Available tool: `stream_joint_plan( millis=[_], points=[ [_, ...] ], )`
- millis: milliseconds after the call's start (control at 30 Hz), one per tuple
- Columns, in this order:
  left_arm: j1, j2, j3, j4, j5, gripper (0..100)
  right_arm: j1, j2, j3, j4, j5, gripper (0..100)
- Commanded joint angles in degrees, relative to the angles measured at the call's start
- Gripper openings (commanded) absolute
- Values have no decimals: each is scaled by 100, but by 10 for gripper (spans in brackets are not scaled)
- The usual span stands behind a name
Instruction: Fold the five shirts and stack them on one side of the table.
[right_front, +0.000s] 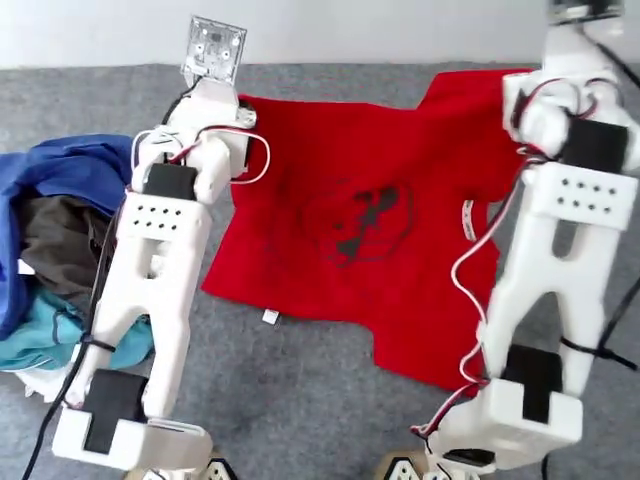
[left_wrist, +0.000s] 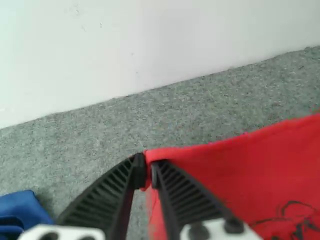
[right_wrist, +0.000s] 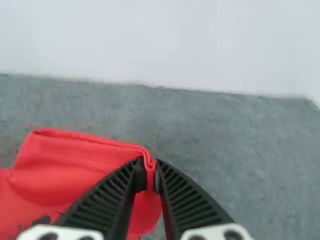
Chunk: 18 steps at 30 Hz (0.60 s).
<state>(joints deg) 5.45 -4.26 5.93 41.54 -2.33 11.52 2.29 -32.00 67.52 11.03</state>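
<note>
A pile (right_front: 45, 230) of blue, grey and teal shirts lies on the table (right_front: 300, 400), on the outer side of the left gripper (left_wrist: 147, 172). That gripper is clenched on a far corner of the red shirt (right_front: 300, 150), which spreads flat from it across to the right gripper (right_wrist: 148, 172). The right gripper pinches the shirt's other far edge, with cloth bunched just behind its tips. Beyond both grippers, the table meets a white wall (left_wrist: 125, 45).

No legible writing, dark print (right_front: 365, 222) on red shirt (right_front: 300, 160) unreadable, neck label (right_front: 468, 220) too small
</note>
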Motion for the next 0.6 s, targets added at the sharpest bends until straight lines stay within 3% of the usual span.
stream_joint_plan(
  millis=[0, 200, 400, 567],
  points=[
    [62, -1196, -514, 712, -18, 14, 321, -954, -607, 66, -440, 8],
    [642, -3086, -1525, 2602, -18, 14, 365, -2343, -1275, -4, -422, 8],
    [721, -3323, -2273, 3868, 26, 14, 374, -3020, -1785, -295, -404, 8],
    [721, -3332, -2598, 4273, 26, 14, 374, -2809, -1829, -576, -396, 8]
  ],
)
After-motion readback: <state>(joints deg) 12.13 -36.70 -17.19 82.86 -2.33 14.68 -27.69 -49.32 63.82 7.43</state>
